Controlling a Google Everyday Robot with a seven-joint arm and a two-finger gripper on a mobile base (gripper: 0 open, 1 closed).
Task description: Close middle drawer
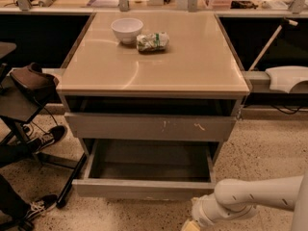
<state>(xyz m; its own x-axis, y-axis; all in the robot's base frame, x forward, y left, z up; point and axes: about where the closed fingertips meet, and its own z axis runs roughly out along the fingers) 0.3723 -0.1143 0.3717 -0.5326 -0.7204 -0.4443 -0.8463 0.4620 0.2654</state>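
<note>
The middle drawer (pixel 144 188) is pulled far out of the cabinet; its grey inside (pixel 151 160) looks empty and its plain flat front faces me. Above it, the drawer front with two white scuff marks (pixel 149 127) stands slightly out, with a dark gap over it. My gripper (pixel 191 224) is at the bottom edge of the camera view, just below and in front of the right part of the middle drawer's front panel, at the end of my white arm (pixel 255 198) coming in from the right.
On the beige cabinet top (pixel 192 61) stand a white bowl (pixel 127 30) and a crumpled bag (pixel 152 41). A chair base, legs and shoes (pixel 45 137) are at the left. A white object (pixel 287 78) is at the right.
</note>
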